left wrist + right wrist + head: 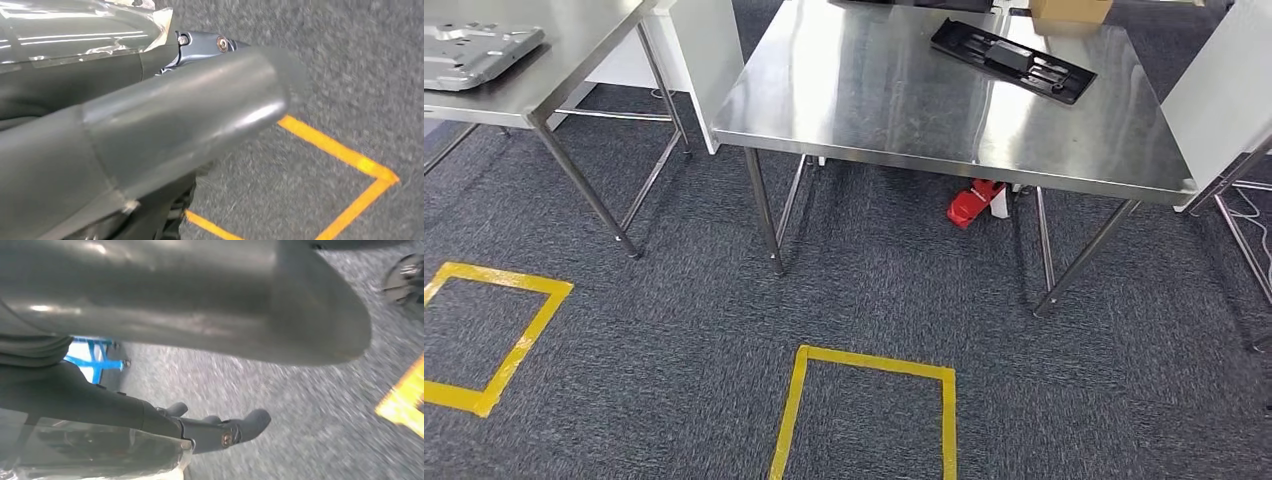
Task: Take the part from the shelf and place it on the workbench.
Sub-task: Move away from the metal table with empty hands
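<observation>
Workbench: square stainless-steel table (pixel 874 100) on slim legs, standing on grey carpet.
Part: flat black rectangular plastic panel (pixel 1012 60), lying on the workbench's far right area, no hand on it.
Left hand: grey-thumbed hand (pixel 165 125) hangs over the carpet away from the workbench; nothing seen in it, but how far the fingers are spread cannot be told.
Right hand: dark-fingered hand (pixel 220 432), fingers extended and empty above the carpet.
Floor marks: yellow tape square (pixel 864 415) on the carpet in front of the workbench.
Side table: grey metal plate (pixel 469 50) left of the workbench.
</observation>
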`<state>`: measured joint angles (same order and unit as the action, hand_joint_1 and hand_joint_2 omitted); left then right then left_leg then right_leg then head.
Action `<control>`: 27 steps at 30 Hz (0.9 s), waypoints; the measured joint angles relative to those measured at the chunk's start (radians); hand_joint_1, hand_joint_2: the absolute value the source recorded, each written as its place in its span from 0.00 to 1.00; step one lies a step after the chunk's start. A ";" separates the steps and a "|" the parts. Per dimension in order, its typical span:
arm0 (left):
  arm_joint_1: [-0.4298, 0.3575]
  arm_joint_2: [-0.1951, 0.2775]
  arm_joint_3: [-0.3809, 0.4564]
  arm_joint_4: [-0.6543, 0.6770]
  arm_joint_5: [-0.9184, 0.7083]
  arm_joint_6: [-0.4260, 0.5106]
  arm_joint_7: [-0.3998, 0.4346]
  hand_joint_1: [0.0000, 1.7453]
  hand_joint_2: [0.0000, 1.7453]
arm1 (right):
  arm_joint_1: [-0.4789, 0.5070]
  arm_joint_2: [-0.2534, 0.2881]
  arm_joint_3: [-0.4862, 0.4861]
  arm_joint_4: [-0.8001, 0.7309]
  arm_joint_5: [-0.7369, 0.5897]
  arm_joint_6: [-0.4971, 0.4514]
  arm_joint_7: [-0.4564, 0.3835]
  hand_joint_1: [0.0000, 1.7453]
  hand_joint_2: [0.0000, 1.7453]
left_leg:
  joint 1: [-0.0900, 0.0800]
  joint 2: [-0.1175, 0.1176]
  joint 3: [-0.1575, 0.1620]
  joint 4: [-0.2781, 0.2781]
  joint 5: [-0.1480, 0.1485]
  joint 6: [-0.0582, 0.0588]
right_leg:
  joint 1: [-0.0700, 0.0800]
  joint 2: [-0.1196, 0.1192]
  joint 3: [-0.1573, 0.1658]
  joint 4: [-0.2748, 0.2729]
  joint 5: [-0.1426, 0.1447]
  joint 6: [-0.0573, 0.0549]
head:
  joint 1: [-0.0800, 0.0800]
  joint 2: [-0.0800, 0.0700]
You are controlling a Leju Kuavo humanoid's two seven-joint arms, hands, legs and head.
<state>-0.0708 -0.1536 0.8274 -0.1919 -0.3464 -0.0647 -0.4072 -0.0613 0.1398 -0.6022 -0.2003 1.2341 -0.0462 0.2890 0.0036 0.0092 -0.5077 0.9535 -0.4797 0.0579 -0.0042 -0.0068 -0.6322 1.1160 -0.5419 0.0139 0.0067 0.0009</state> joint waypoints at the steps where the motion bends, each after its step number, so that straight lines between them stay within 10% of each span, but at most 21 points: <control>1: 0.000 0.000 0.000 0.000 -0.002 -0.001 0.000 0.00 0.00 | 0.000 -0.001 -0.001 0.000 -0.001 0.000 0.000 0.00 0.00 | -0.001 0.002 -0.016 0.000 0.013 0.002 | -0.003 0.001 -0.013 0.063 -0.040 -0.001 | 0.002 0.000; 4: 0.000 -0.001 -0.003 0.000 -0.009 -0.007 0.000 0.00 0.00 | 0.001 -0.003 -0.003 0.000 -0.004 0.000 0.000 0.00 0.00 | 0.001 0.007 -0.068 0.004 0.054 -0.006 | -0.015 0.002 0.007 0.154 -0.034 0.033 | 0.003 0.000; 6: 0.000 -0.002 -0.005 0.000 -0.010 -0.009 0.000 0.00 0.00 | -0.001 -0.006 -0.006 0.000 -0.005 -0.001 0.000 0.00 0.00 | 0.004 0.009 -0.101 0.014 0.079 -0.017 | -0.023 0.002 0.099 0.058 0.008 0.057 | 0.003 0.000; 8: -0.001 -0.002 -0.007 0.000 -0.010 -0.014 0.001 0.00 0.00 | -0.003 -0.005 -0.008 0.000 -0.005 -0.005 0.001 0.00 0.00 | 0.003 0.008 -0.127 0.029 0.100 -0.031 | -0.021 0.004 0.209 -0.101 -0.008 0.054 | 0.004 0.000; 10: -0.001 0.005 -0.008 0.000 -0.005 -0.026 0.006 0.00 0.00 | -0.003 0.001 -0.009 0.001 -0.002 -0.017 0.007 0.00 0.00 | 0.003 0.008 -0.140 0.035 0.120 -0.044 | -0.011 0.007 0.247 -0.177 -0.033 0.036 | 0.003 0.000; 13: 0.001 0.029 -0.003 0.000 0.019 -0.043 0.031 0.00 0.00 | -0.003 0.026 -0.009 0.002 0.014 -0.045 0.024 0.00 0.00 | 0.014 0.004 -0.152 0.054 0.092 -0.064 | -0.017 0.002 0.223 -0.170 -0.013 0.001 | 0.001 0.000; 17: 0.000 0.055 0.018 0.000 0.055 -0.031 0.050 0.00 0.00 | -0.006 0.058 -0.002 0.003 0.045 -0.058 0.025 0.00 0.00 | 0.019 -0.006 -0.186 0.274 -0.105 -0.079 | -0.012 -0.007 0.170 -0.166 0.034 -0.032 | -0.002 0.000; 20: -0.001 0.060 0.040 0.000 0.087 -0.008 0.046 0.00 0.00 | -0.006 0.066 0.012 0.004 0.078 -0.053 0.018 0.00 0.00 | 0.022 -0.007 -0.135 0.315 -0.054 -0.082 | -0.010 -0.009 0.121 -0.149 0.065 -0.026 | -0.002 0.000; 24: -0.008 0.057 0.087 -0.001 0.145 0.039 0.015 0.00 0.00 | -0.015 0.070 0.055 0.004 0.146 -0.032 0.017 0.00 0.00 | 0.020 -0.012 0.047 0.078 -0.046 -0.069 | -0.007 -0.009 0.068 -0.117 0.092 -0.003 | -0.002 0.000; 27: -0.009 0.044 0.123 -0.001 0.165 0.076 -0.021 0.00 0.00 | -0.029 0.070 0.090 0.004 0.173 -0.004 0.009 0.00 0.00 | 0.012 -0.010 0.045 0.033 -0.053 -0.052 | -0.008 -0.010 0.044 -0.111 0.116 0.020 | -0.002 0.000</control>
<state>-0.0796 -0.1097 0.9500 -0.1926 -0.1818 0.0114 -0.4285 -0.0906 0.2096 -0.5118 -0.1958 1.4070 -0.0500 0.2980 0.0156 -0.0006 -0.4623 0.9864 -0.5323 0.0061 -0.0120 -0.0171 -0.5886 1.0051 -0.4256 0.0342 0.0047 0.0008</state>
